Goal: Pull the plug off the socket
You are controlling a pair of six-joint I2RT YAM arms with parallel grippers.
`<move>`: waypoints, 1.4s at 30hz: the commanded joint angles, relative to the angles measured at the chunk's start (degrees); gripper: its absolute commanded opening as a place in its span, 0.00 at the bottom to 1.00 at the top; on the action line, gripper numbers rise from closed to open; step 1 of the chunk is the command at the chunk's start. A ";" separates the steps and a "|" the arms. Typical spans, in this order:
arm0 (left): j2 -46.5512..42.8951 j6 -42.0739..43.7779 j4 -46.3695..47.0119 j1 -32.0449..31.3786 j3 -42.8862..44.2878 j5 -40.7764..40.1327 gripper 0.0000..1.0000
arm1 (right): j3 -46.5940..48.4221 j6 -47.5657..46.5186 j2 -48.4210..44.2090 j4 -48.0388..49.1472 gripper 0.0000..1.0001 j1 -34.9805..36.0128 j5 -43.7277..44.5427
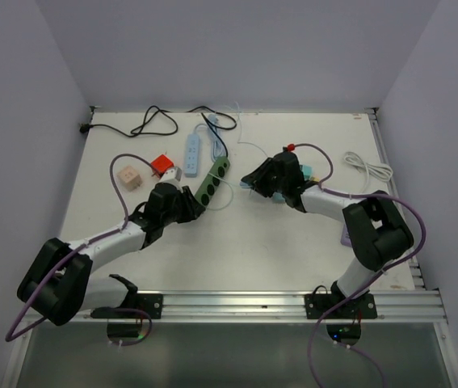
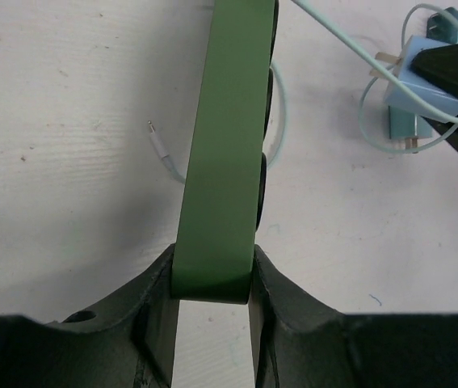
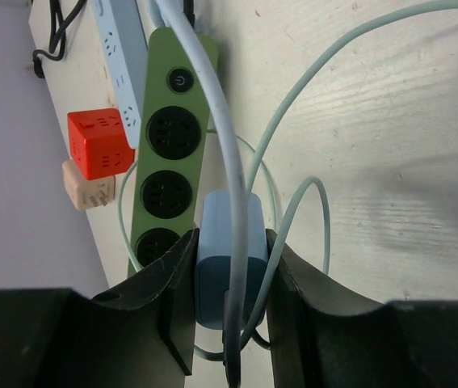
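The green socket strip (image 1: 215, 176) lies at an angle in the middle of the table, and my left gripper (image 1: 192, 202) is shut on its near end. In the left wrist view the strip (image 2: 229, 145) stands on edge between the fingers of that gripper (image 2: 212, 271). My right gripper (image 1: 249, 182) is shut on the light-blue plug (image 3: 212, 242), which sits between its jaws (image 3: 230, 250) with cables draped over it. From the left wrist the plug (image 2: 422, 77) shows bare prongs, a gap away from the strip. The strip's round sockets (image 3: 170, 194) look empty.
A pale blue-white power strip (image 1: 192, 152), a red cube adapter (image 1: 162, 166) and a beige cube (image 1: 129, 177) lie behind the left gripper. A black cable (image 1: 152, 121) runs along the back, with a white cord coil (image 1: 370, 168) at right. A teal adapter (image 2: 410, 129) and thin pale cable loops (image 3: 293, 121) lie near the plug.
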 commanded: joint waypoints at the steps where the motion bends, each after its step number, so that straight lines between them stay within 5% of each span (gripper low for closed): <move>1: 0.26 -3.79 4.80 1.94 -0.41 1.07 0.00 | -0.53 -0.22 -0.80 2.46 0.00 -1.88 -0.85; 17: 19.40 -5.55 13.77 2.29 13.28 6.87 0.05 | 8.94 -13.22 3.67 -11.17 0.15 -12.43 -3.58; 21: 23.28 -5.46 14.56 2.73 16.98 7.48 0.24 | 13.08 -15.16 6.40 -14.50 0.29 -12.87 -3.93; 29: 31.28 -4.93 11.84 3.26 25.42 9.50 0.46 | 17.75 -16.57 8.61 -18.29 0.58 -14.28 -4.46; 35: 32.87 -3.61 12.10 3.35 27.36 11.61 0.61 | 18.80 -18.06 7.12 -20.40 0.64 -15.24 -4.90; 42: 31.99 -2.82 10.26 3.35 27.80 14.16 0.69 | 19.85 -21.92 0.79 -24.61 0.64 -15.86 -5.60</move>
